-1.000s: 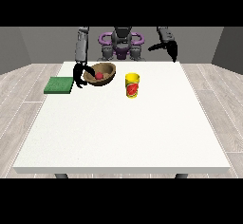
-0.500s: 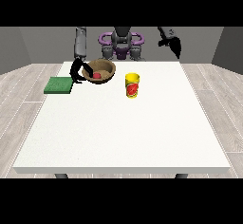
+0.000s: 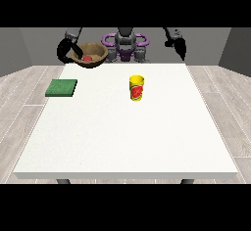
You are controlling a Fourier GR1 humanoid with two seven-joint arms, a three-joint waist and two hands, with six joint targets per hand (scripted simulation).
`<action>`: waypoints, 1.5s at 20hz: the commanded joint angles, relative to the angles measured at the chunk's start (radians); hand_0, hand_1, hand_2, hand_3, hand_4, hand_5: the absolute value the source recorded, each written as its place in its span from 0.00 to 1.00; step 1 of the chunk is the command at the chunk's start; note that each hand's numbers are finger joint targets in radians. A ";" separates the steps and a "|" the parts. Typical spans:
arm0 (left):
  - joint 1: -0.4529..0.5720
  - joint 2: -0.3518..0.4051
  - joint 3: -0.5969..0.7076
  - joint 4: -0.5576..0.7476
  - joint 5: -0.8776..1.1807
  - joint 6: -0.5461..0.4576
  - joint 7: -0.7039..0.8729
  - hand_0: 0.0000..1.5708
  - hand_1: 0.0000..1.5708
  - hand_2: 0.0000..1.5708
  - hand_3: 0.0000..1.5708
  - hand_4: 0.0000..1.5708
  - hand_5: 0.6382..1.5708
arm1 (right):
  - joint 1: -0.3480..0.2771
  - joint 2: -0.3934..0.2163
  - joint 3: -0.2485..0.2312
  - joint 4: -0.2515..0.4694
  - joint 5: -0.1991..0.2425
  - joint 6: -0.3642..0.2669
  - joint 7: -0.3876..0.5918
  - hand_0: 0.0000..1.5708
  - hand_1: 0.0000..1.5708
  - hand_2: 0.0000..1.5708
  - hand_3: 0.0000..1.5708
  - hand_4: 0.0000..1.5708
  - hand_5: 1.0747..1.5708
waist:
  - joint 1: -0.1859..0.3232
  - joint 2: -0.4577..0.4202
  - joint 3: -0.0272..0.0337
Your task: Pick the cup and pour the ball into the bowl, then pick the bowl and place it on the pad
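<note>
A brown bowl (image 3: 91,54) with a red ball (image 3: 87,57) inside hangs in the air above the table's far left part, tilted toward the camera. The hand at the view's left (image 3: 65,52) is curled round the bowl's left rim. The green pad (image 3: 62,87) lies flat on the table, below and left of the bowl. A yellow cup (image 3: 137,88) with a red mark stands upright near the table's middle. The hand at the view's right (image 3: 179,46) is raised above the far right corner and holds nothing.
The white table (image 3: 127,137) stretches wide toward the camera. The robot's torso (image 3: 125,46) stands behind the far edge.
The bowl with the ball has been lifted off the table, higher and tilted. The hand at the view's right has risen a little.
</note>
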 commanded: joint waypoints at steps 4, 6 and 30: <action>-0.095 -0.008 -0.010 -0.045 0.000 0.006 0.015 0.00 0.00 0.00 0.00 0.65 0.85 | -0.088 -0.085 -0.090 -0.040 -0.037 0.036 0.045 1.00 1.00 1.00 0.49 0.51 1.00 | 0.044 0.130 0.0027; -0.054 0.024 0.028 -0.022 0.038 -0.049 -0.088 0.00 0.00 0.00 0.00 0.67 0.85 | -0.079 -0.125 -0.142 -0.016 -0.058 0.019 -0.022 1.00 1.00 1.00 0.48 0.50 1.00 | 0.059 0.195 0.0026; -0.122 0.490 0.395 0.105 0.351 -0.442 -0.144 0.00 0.00 0.00 0.00 0.76 0.99 | -0.065 -0.373 -0.387 0.221 -0.160 0.053 -0.328 0.78 0.78 0.90 0.83 0.00 0.96 | 0.141 0.419 0.0035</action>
